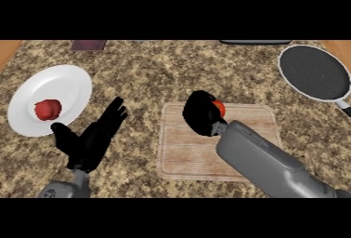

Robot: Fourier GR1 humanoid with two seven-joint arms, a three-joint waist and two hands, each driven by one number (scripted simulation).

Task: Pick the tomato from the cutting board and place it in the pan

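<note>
A wooden cutting board (185, 158) lies in the middle of the counter. My right hand (199, 114) sits over its upper edge, fingers curled round a red-orange tomato (219, 106), of which only a sliver shows at the hand's right side. I cannot tell whether the tomato is touching the board. The pan (314, 72), dark inside with a pale rim, lies at the upper right, its handle pointing down-right. My left hand (96, 137) rests open at the lower left, fingers up, holding nothing.
A white plate (68, 81) at the left holds a dark red piece of food (48, 109). A dark reddish object (89, 45) lies at the counter's far edge, and a dark item (255, 42) lies near the top right.
</note>
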